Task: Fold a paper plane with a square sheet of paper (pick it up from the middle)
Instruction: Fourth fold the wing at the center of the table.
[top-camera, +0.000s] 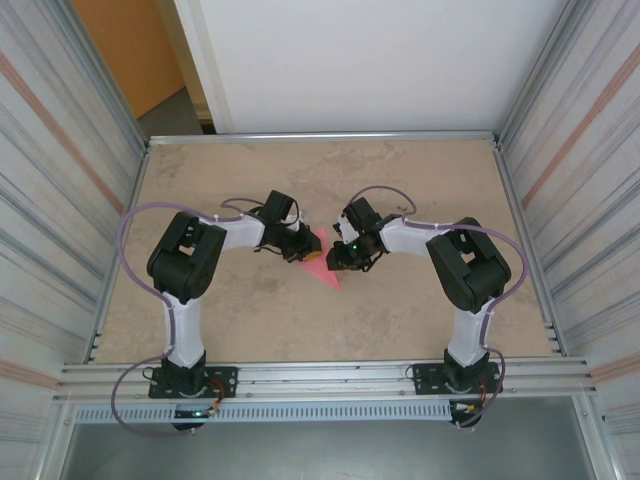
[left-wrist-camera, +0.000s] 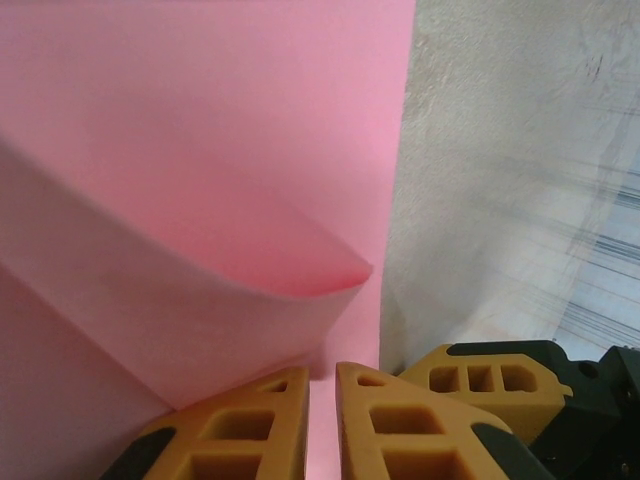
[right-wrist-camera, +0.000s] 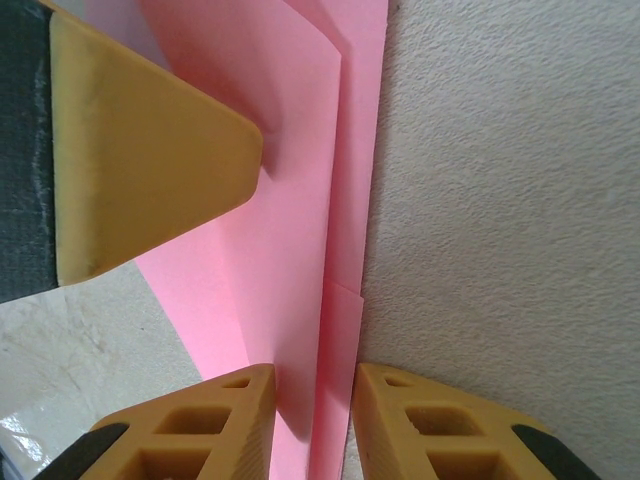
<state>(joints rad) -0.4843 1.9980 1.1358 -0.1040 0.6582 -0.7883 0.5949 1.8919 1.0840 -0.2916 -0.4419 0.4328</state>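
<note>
My left pincer, nearly together, rests on the paper at the middle of the worktop. My right pincer straddles the folded edge (whether it grips, I cannot tell), likely to steady it.

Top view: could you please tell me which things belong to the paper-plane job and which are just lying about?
Job: partly folded pink paper; left tool; right tool.
Just there: table; metal side walls; arm cables.
</note>
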